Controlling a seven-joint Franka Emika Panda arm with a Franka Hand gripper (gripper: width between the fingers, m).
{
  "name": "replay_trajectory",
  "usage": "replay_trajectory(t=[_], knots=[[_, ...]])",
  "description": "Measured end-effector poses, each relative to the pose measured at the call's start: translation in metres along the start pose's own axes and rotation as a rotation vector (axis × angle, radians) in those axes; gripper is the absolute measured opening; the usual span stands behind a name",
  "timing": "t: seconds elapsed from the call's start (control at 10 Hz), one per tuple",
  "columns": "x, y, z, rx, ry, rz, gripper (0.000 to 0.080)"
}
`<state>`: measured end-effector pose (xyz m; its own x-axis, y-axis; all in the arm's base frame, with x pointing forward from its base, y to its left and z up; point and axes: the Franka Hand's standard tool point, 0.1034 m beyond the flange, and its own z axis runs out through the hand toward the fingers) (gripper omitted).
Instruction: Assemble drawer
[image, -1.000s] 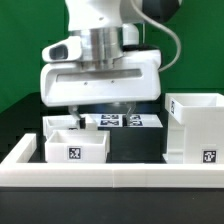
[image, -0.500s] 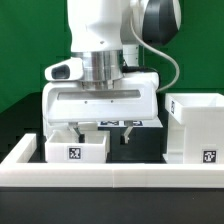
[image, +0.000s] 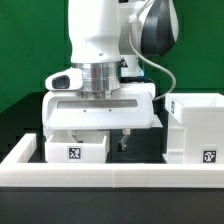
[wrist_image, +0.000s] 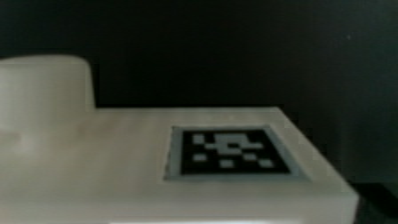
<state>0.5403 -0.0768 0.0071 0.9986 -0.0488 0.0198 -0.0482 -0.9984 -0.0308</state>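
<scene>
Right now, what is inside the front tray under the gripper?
The front tray shows only its outer wall and the upper part of its inner back wall; its bottom is hidden. One finger of the gripper hangs outside it, on the exterior view's right; the other finger is covered.

Gripper (image: 100, 138) is being lowered further toward the small tray (image: 75, 152) at the exterior view's left. Its fingers (image: 125, 142) are being brought down to tray-wall height. The marker board tags behind are being hidden by the gripper body.
</scene>
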Motion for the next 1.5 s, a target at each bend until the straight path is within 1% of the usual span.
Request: replay_trajectory(t=[0.2, 0.3, 0.4, 0.5, 0.6, 0.7, 0.8, 0.9, 1.5], knots=[[-0.0001, -0.0008, 0.0001, 0.0, -0.001, -0.002, 0.0649], [0.0005, -0.0024, -0.0002, 0.0, 0.0, -0.004, 0.0552], [0.0003, -0.0022, 0.0, 0.0, 0.0, -0.004, 0.0552], [0.0003, -0.0023, 0.0, 0.0, 0.0, -0.004, 0.0369], [0.0003, -0.0023, 0.0, 0.0, 0.0, -0.004, 0.0234], [0.0003, -0.0023, 0.0, 0.0, 0.0, -0.004, 0.0234], [0.0003, -0.0022, -0.0001, 0.0, 0.0, -0.004, 0.0058], [0.0004, -0.0022, -0.0001, 0.0, 0.0, -0.004, 0.004], [0.0006, -0.0027, -0.0008, 0.0, 0.0, -0.014, 0.004]])
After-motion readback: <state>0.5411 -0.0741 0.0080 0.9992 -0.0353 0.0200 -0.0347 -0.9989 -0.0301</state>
